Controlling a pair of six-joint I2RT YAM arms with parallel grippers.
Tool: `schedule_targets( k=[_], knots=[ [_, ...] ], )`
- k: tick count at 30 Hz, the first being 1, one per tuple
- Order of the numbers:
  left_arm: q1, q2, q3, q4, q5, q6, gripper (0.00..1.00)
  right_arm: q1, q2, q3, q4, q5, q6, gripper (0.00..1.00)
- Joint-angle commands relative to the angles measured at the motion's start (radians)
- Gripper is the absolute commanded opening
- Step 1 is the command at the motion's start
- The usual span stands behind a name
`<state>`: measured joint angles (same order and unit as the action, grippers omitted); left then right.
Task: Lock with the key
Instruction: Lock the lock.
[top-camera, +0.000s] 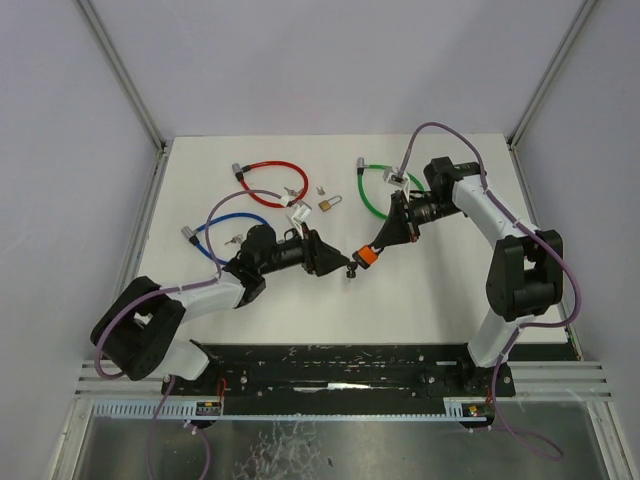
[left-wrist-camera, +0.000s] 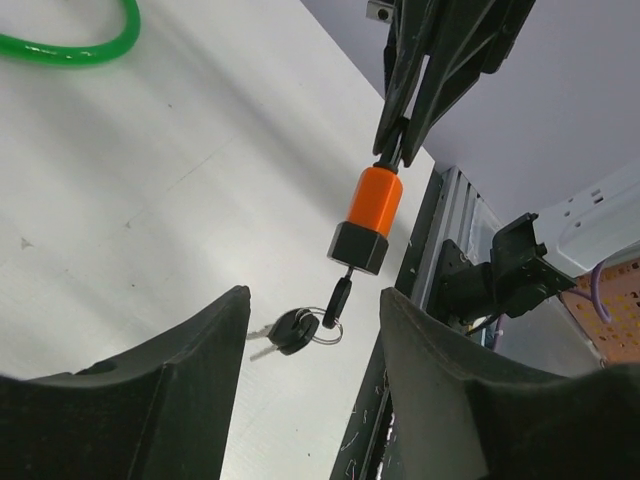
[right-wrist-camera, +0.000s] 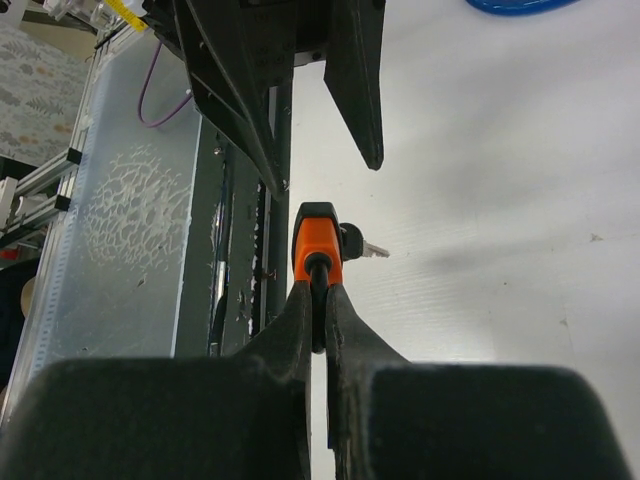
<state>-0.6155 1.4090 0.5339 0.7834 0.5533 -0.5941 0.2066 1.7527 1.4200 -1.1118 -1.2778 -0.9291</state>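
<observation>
The right gripper (right-wrist-camera: 318, 292) has its two fingers squeezed tight together on the thin black stem of the small lock with an orange body and a black end (left-wrist-camera: 368, 215). It holds this lock up in the air, above the white table (top-camera: 450, 295), near the middle of the table and a bit to the front. The black end of the lock points down and toward the left arm.

A small black key (left-wrist-camera: 340, 297) sticks in the black end of the lock. A metal ring with more keys (left-wrist-camera: 291, 331) hangs from it.

The left gripper (left-wrist-camera: 314, 292) is right in front of the lock. Its two black fingers (left-wrist-camera: 170, 390) are apart, one on each side of the key. They do not touch the key or the lock.

Farther back on the table lie a red cable loop (top-camera: 272, 185), a green cable loop (top-camera: 372, 200) and a blue cable loop (top-camera: 222, 225). The green loop is just behind the right gripper. A little gold padlock (top-camera: 327, 204) sits between the red loop and the green loop
</observation>
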Motion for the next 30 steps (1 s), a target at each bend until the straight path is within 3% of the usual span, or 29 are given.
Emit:
schedule_targets(
  k=[1,15,26,30],
  knots=[
    [-0.018,0.025,0.044,-0.012,0.037,0.028,0.51,-0.011,0.006,0.049,-0.056,-0.084,-0.040,0.00],
    [-0.060,0.104,0.089,-0.021,0.061,0.028,0.41,-0.016,0.033,0.065,-0.124,-0.096,-0.121,0.00],
    [-0.061,0.128,0.113,-0.036,0.090,0.033,0.22,-0.015,0.076,0.098,-0.239,-0.107,-0.234,0.00],
    [-0.060,0.133,0.119,-0.044,0.102,0.039,0.20,-0.018,0.108,0.130,-0.337,-0.118,-0.324,0.00]
  ],
)
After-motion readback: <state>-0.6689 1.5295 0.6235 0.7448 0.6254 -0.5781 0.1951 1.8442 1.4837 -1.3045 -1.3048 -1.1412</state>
